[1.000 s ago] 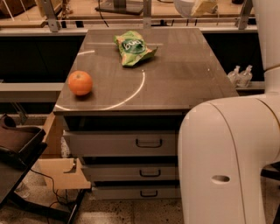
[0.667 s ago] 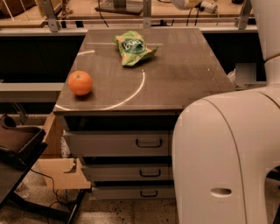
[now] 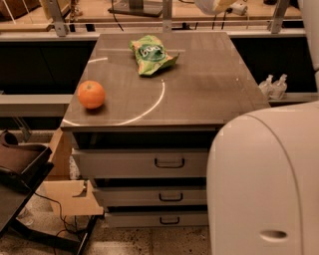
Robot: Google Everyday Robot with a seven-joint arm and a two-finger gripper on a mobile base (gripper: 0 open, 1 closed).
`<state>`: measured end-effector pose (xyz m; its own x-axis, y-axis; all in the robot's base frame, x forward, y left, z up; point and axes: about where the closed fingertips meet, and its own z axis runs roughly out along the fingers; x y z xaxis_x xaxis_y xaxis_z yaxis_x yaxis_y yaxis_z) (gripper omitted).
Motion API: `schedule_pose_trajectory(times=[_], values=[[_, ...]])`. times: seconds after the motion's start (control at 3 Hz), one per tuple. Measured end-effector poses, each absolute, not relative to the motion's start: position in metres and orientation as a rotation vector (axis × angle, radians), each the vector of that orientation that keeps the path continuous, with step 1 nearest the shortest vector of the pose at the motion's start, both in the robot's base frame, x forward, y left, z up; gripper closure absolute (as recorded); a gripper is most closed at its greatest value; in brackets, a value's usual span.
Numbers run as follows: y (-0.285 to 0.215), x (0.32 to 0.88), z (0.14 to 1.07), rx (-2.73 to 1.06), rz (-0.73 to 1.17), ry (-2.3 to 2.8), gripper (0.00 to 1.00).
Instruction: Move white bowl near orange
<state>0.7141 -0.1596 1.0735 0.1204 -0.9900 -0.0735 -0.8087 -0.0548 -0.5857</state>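
Observation:
The orange [image 3: 91,94] sits near the front left corner of the brown table [image 3: 209,94]. The white bowl [image 3: 207,6] hangs in the air above the table's back right part, cut off by the top edge of the view, so only its lower part shows. My gripper [image 3: 225,6] is at the bowl's right side, with a yellowish fingertip against it, and holds the bowl up. The bowl is far from the orange, on the other side of the table.
A green snack bag [image 3: 152,55] lies at the table's back middle. My arm's large white link [image 3: 264,184] fills the lower right foreground. Drawers [image 3: 169,163] are under the tabletop. Small bottles [image 3: 272,85] stand to the right, and a cardboard box [image 3: 70,194] is at the lower left.
The bowl and gripper stay at the top edge, slightly higher than a second ago. The white arm link in the foreground shifted a little left, then back right.

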Motion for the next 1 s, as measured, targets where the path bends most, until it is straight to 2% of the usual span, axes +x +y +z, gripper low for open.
schedule_pose_trajectory(times=[0.67,1.0], values=[[-0.166,0.627,1.099,-1.931,-0.414,1.657,1.00],[-0.161,0.591,1.068,-1.937,-0.294,1.638,1.00]])
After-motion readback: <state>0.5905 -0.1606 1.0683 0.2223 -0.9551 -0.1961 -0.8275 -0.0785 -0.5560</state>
